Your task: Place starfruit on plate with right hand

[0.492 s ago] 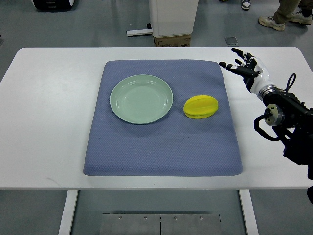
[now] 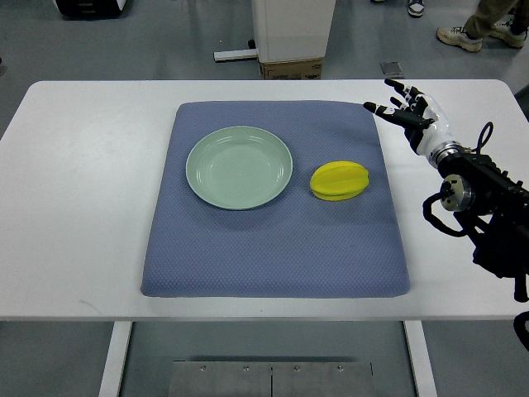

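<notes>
The right hand [image 2: 407,109], fingers spread and holding nothing, is hovering well apart from the starfruit [image 2: 339,180]; its ridged body is lying still to the right of the plate [image 2: 239,166].

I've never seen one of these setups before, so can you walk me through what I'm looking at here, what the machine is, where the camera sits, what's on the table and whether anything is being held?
This is a single picture, taken by a camera that looks steeply down from the robot's own side of a white table. The black and white arm coming in from the right edge belongs to a humanoid robot; it ends in the right robot hand, whose fingers are spread and hold nothing. The hand shows near the far right corner of a blue mat. No left arm is in view. On the mat lie a pale green plate, empty, and to its right a yellow starfruit, apart from the plate. People's shoes show on the floor at the top.
</notes>
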Robot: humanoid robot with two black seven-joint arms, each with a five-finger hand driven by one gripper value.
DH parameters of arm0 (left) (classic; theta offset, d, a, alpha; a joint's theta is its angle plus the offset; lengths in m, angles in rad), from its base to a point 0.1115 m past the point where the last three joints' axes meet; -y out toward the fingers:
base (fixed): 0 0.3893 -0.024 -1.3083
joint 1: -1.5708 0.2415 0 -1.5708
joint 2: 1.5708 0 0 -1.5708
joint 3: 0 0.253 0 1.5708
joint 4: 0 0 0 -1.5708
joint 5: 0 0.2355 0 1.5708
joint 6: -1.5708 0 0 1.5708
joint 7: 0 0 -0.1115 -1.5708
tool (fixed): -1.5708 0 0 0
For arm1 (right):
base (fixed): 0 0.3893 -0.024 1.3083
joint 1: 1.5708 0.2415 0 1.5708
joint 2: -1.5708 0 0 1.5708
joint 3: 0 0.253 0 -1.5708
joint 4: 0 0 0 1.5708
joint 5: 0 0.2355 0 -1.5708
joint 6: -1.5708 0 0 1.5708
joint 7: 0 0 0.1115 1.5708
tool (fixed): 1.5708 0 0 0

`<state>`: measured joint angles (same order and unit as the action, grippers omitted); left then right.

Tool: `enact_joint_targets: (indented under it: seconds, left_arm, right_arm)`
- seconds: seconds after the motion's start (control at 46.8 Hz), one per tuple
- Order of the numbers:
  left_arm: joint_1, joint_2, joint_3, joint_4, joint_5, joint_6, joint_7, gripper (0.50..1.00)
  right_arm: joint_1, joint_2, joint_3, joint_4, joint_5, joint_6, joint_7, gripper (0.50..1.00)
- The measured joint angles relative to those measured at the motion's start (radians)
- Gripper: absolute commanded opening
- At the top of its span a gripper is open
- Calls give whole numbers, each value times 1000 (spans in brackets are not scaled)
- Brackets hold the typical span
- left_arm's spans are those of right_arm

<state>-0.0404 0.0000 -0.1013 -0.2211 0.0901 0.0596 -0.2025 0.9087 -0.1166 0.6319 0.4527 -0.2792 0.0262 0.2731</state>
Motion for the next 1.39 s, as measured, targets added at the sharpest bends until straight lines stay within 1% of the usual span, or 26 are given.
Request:
enact_joint_targets:
  seconds: [1.39]
  left_arm:
    - [-1,0,0,0,1,0,0,1000]
  right_arm:
    - [49,-2,0,1,-1,0,1,1000]
